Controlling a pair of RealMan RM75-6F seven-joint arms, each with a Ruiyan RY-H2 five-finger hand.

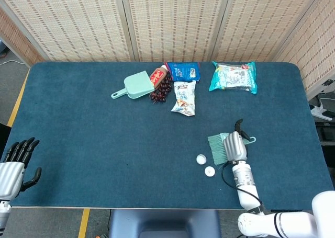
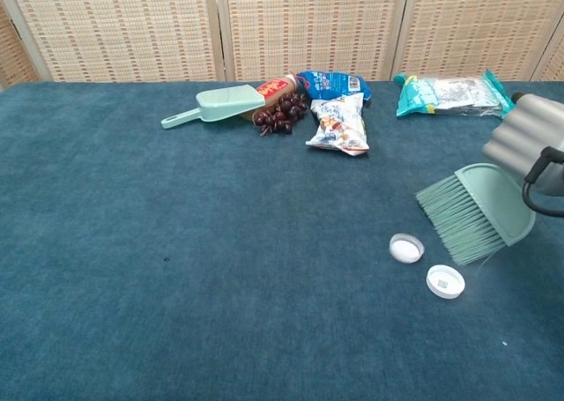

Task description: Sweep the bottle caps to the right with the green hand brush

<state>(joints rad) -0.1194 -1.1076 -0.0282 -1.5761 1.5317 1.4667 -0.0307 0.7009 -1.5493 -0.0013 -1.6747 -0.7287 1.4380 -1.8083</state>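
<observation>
A: From the head view, where was the green hand brush (image 1: 216,147)?
B: Gripped in the right robot hand (image 1: 234,145), bristles facing left toward two bottle caps (image 1: 201,159) just beside them, likely for a rightward drag. The left robot hand (image 1: 14,167) held nothing, fingers apart.
A: And the chest view?
B: Bristles angled down just above the table (image 2: 176,269).
</observation>
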